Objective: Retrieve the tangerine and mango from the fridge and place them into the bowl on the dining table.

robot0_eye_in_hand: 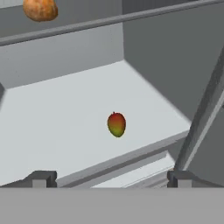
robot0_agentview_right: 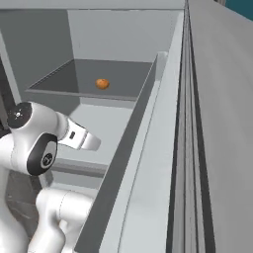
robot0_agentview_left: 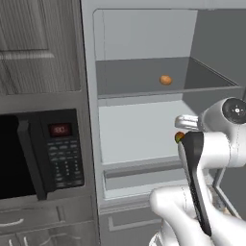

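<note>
- You are looking along a gripper [robot0_eye_in_hand: 109, 177] whose jaws are standing wide apart with nothing between them; one dark fingertip [robot0_eye_in_hand: 41, 178] is rising at about 7 o'clock of the hand view and the other at about 5 o'clock.
- You are seeing the white arm [robot0_agentview_left: 211, 144] reaching toward the open fridge [robot0_agentview_left: 144, 120], with its hand pointing into the lower compartment.
- Just beyond the fingertips, the mango [robot0_eye_in_hand: 116, 124] is lying on the pale lower shelf [robot0_eye_in_hand: 65, 122], near the centre of the hand view and apart from both fingertips. In the left base view a sliver of it is peeking out at the arm's edge, around 4 o'clock.
- Farther up, the tangerine [robot0_agentview_left: 166, 79] is sitting on the darker upper shelf [robot0_agentview_left: 134, 77], near its front edge; you are finding it at about 1 o'clock in the left base view and at 11 o'clock in the hand view.
- At 9 o'clock of the left base view, a black microwave [robot0_agentview_left: 43, 153] with a keypad is sitting beside the fridge under grey cabinets [robot0_agentview_left: 38, 43].
</note>
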### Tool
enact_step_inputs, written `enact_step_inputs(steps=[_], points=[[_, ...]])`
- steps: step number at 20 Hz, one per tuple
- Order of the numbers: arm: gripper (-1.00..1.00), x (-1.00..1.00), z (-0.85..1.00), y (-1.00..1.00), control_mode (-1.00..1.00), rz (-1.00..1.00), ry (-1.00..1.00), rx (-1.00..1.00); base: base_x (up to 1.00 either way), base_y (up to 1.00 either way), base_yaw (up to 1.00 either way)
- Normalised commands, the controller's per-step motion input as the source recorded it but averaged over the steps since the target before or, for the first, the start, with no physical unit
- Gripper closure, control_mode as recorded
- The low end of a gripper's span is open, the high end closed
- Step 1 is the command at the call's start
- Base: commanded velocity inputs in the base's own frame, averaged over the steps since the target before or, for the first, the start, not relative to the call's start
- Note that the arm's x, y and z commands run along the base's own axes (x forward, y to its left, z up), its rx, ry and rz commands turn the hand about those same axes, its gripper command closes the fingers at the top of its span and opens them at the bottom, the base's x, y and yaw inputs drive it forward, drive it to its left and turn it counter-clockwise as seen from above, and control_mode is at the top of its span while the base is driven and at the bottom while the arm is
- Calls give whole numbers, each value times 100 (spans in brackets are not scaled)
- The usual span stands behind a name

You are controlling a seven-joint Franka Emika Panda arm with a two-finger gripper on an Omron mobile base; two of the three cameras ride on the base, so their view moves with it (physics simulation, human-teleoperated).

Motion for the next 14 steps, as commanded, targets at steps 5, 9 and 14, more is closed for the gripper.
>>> enact_step_inputs(steps=[5,9,14], points=[[-100,0,0,0,100,0,0,0,97,0,5],[-100,0,0,0,100,0,0,0,51,-10,7],[-100,5,0,0,-100,0,0,0,23,0,1]])
